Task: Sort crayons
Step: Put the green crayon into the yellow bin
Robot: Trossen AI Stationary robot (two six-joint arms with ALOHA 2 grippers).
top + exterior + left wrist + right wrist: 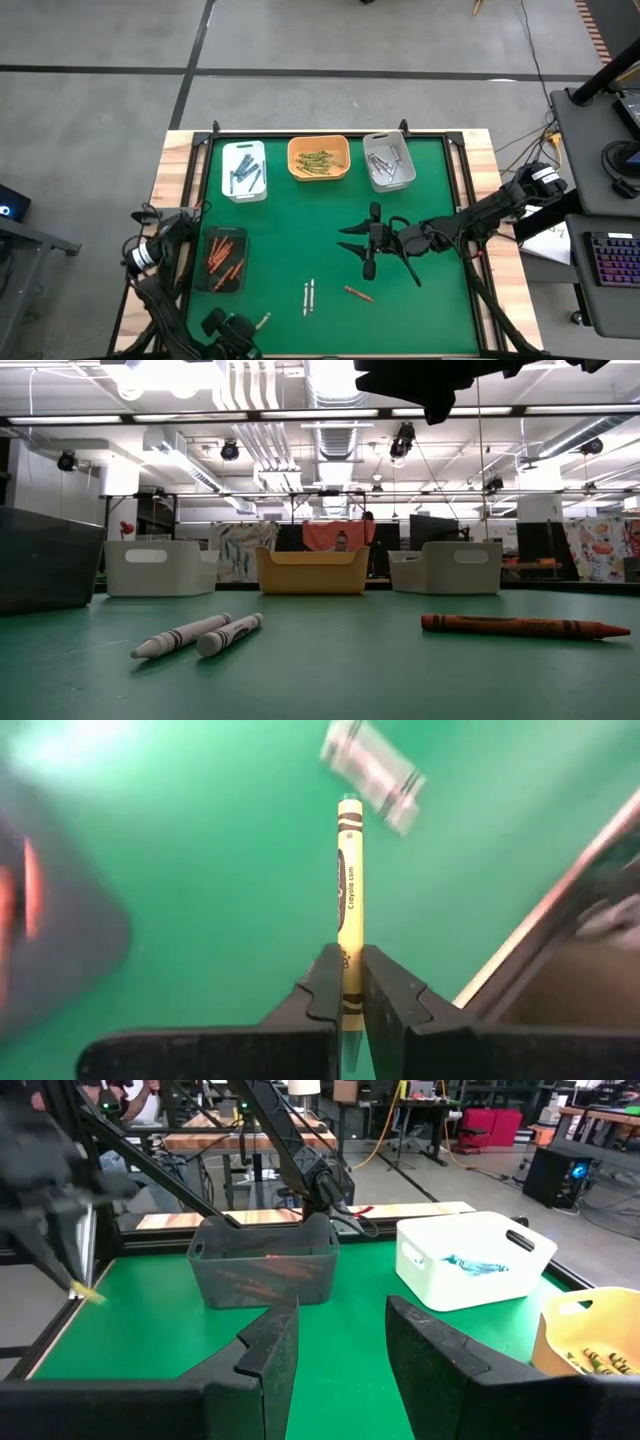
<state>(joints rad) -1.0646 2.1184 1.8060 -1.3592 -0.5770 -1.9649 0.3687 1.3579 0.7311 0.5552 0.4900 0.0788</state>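
Note:
My left gripper point(348, 1000) is shut on a yellow crayon point(349, 890) near the table's near left corner point(240, 335), right of the dark tray point(222, 260) of red-orange crayons. Two grey-white crayons point(308, 296) and one red-orange crayon point(358, 293) lie flat on the green mat. My right gripper point(365, 250) hovers open over the mat's middle right, nothing between its fingers point(340, 1340). My left gripper pinches the yellow crayon near one end point(348, 975) between its two fingers. The fingers slant down from the near left and lie along the crayon, whose length sticks out past the fingertips point(263, 319). The crayon is lifted clear of the mat, its free end lowest point(88, 1293).
Along the far edge stand a white tray point(244, 170) of blue-grey crayons, an orange tray point(319, 158) of yellow-olive ones and a grey tray point(388, 160) of grey-white ones. A wooden rim point(180, 150) frames the mat. Open mat lies between the trays and the loose crayons.

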